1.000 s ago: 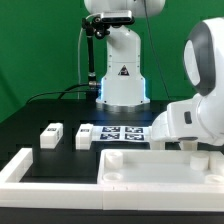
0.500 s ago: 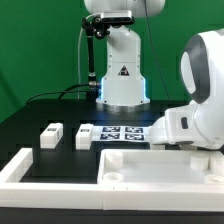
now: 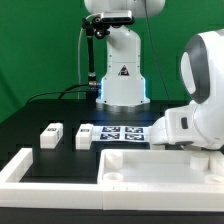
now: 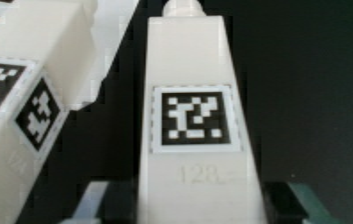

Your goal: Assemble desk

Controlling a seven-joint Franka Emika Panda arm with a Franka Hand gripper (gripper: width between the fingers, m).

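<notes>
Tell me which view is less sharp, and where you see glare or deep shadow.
Wrist view: soft all over, the leg block and its tag smeared but readable, the black table without detail. Exterior view: sharper in the middle, the near arm out of focus and bright white.

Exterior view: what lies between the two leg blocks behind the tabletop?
Nothing. In the exterior view only bare black table shows between the leg block on that view's left and the other leg block; they stand apart.
</notes>
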